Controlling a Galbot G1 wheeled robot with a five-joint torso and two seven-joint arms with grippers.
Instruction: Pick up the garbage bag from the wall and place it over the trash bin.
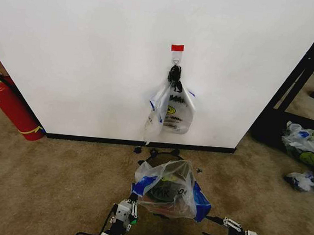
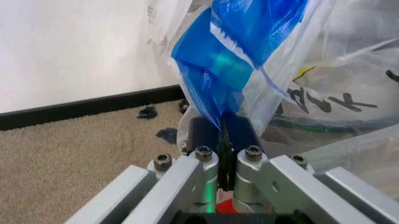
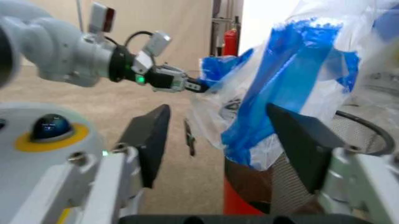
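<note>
The garbage bag point(image 1: 167, 187) is draped over the trash bin, whose black rim point(image 1: 164, 151) shows behind it near the wall point(image 1: 97, 46). My left gripper point(image 1: 132, 203) is shut on the bag's blue handle loop point(image 2: 212, 79), pinched between its fingers point(image 2: 240, 133). My right gripper point(image 1: 207, 226) stands open at the bin's other side. In the right wrist view the other blue handle point(image 3: 274, 93) hangs between the open fingers point(image 3: 153, 140), over the bin's black mesh point(image 3: 365, 135) and red base point(image 3: 240, 205).
A bunch of smiley bags point(image 1: 171, 108) hangs from the red-taped hook point(image 1: 177, 47). A red fire extinguisher point(image 1: 12, 107) leans at the left. A black shelf frame point(image 1: 291, 91) and stuffed clear bags point(image 1: 308, 147) stand at the right. Small black scraps point(image 1: 137, 149) lie on the carpet.
</note>
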